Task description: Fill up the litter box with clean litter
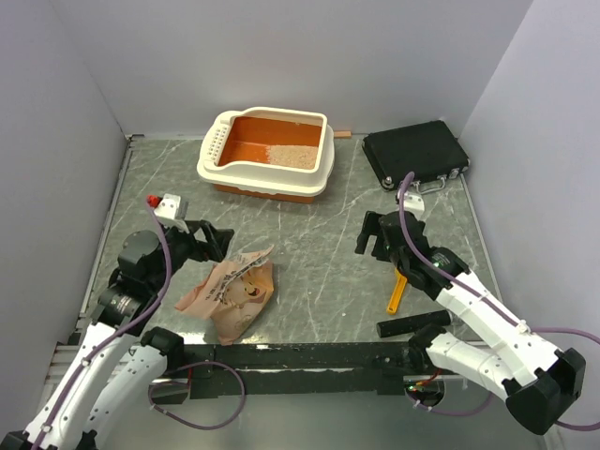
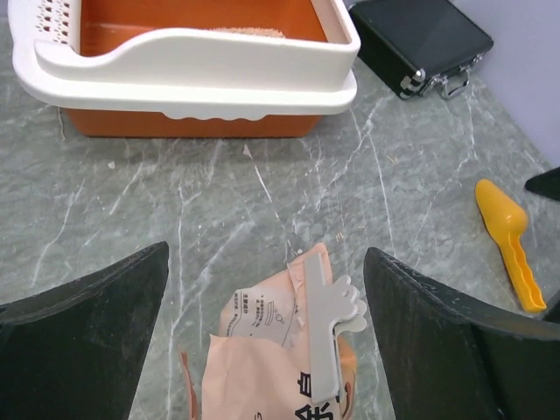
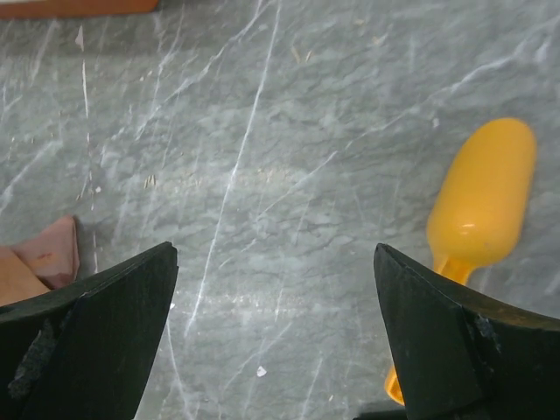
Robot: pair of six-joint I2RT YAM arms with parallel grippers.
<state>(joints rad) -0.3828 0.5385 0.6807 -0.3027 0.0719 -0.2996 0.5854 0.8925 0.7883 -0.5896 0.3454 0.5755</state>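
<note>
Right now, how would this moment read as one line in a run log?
left gripper: open, empty, by clipped paper bag | right gripper: open, empty, near scoop | litter box: litter at one end only

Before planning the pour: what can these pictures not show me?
- Crumpled tan paper bag: contents hidden by its paper, every view.
- Orange-yellow plastic scoop: top view, right arm covers its bowl.
- Orange plastic litter box, cream rim: left wrist view, near wall hides most of its floor.
</note>
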